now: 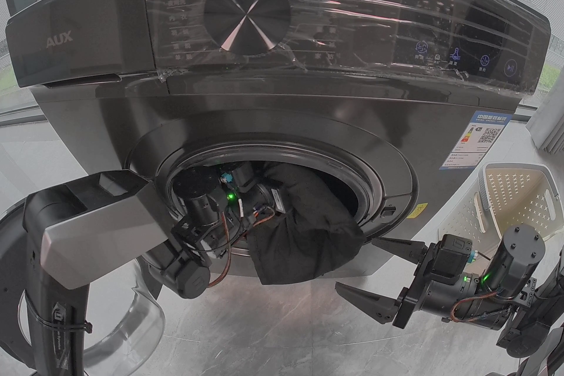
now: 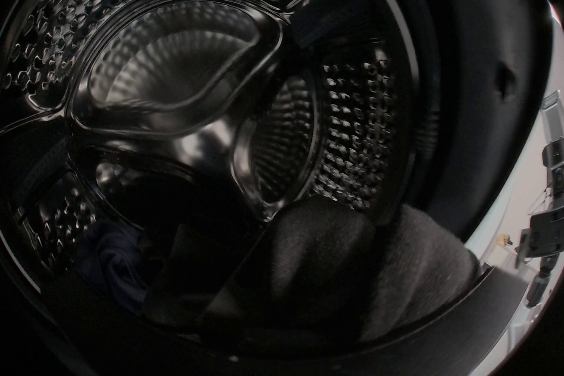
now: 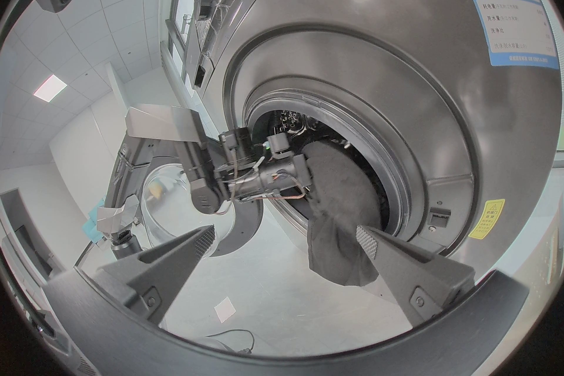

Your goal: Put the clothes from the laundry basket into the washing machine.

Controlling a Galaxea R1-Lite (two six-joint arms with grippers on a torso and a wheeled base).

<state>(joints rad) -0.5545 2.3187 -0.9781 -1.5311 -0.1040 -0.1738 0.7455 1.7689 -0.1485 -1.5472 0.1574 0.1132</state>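
The washing machine (image 1: 282, 118) stands with its round opening uncovered. A black garment (image 1: 305, 230) hangs over the lower rim of the opening, partly inside the drum (image 2: 176, 60) and partly outside. My left arm's wrist (image 1: 247, 201) reaches into the opening. My left gripper (image 2: 311, 245) sits inside the drum, shut on the black garment (image 2: 346, 259), which bunches over it. A dark blue cloth (image 2: 111, 265) lies low in the drum. My right gripper (image 1: 358, 265) hangs open and empty outside, below and right of the opening; the garment (image 3: 341, 218) shows beyond it.
The white laundry basket (image 1: 517, 195) stands at the right of the machine, behind my right arm. The machine's glass door (image 1: 117, 330) is swung open at the lower left. Grey tiled floor (image 1: 294, 330) lies in front of the machine.
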